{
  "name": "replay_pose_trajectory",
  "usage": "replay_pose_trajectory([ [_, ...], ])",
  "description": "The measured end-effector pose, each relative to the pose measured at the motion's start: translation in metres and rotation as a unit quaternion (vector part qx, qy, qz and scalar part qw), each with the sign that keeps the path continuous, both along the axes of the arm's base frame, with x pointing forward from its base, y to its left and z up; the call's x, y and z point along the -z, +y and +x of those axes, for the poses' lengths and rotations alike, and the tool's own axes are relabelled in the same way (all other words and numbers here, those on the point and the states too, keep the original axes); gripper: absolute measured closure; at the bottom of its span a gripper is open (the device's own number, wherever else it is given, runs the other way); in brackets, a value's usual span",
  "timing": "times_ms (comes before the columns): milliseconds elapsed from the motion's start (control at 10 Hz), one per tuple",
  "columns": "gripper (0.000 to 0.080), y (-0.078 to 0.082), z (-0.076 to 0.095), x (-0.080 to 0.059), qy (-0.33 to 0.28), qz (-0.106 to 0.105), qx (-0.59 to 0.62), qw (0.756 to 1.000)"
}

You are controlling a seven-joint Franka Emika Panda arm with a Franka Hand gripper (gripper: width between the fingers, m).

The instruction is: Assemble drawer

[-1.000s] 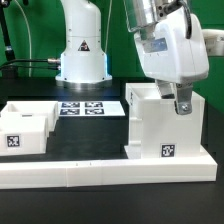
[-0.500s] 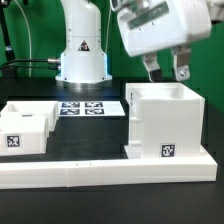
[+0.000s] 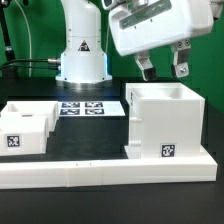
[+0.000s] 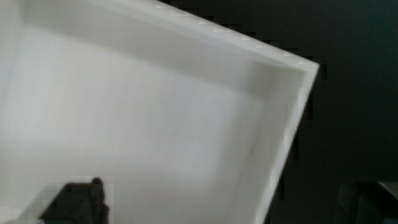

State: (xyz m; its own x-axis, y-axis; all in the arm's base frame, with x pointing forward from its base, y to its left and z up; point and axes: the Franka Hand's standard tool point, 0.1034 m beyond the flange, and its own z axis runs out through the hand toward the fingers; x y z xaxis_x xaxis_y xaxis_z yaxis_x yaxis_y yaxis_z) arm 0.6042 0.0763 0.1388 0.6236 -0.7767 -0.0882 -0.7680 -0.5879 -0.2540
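Observation:
The large boxy white drawer housing (image 3: 165, 122) stands open-topped at the exterior view's right, against the border wall, with a tag on its front. A smaller white tray (image 3: 24, 127) with a tag sits at the exterior view's left. My gripper (image 3: 163, 70) hangs tilted just above the housing's back rim, fingers apart and holding nothing. In the wrist view the housing's white inside and one corner of its rim (image 4: 294, 75) fill the picture; one dark fingertip (image 4: 77, 200) shows over the white, the other at the far edge is barely visible.
The low white L-shaped border wall (image 3: 100, 172) runs along the front. The marker board (image 3: 85, 107) lies flat behind the tray, before the arm's base (image 3: 82, 62). Black table all around.
My gripper rose from the housing's front wall, where one finger reached down at the rim, and moved up and back. It now hangs free above the housing, tilted. The housing has not moved.

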Motion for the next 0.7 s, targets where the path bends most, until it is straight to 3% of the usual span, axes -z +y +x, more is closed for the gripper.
replay_pose_trajectory([
  [400, 0.0151, -0.044, -0.027, -0.005, -0.040, -0.043, -0.219, 0.974],
  [700, 0.0151, -0.043, -0.026, -0.005, -0.057, -0.054, -0.297, 0.952],
])
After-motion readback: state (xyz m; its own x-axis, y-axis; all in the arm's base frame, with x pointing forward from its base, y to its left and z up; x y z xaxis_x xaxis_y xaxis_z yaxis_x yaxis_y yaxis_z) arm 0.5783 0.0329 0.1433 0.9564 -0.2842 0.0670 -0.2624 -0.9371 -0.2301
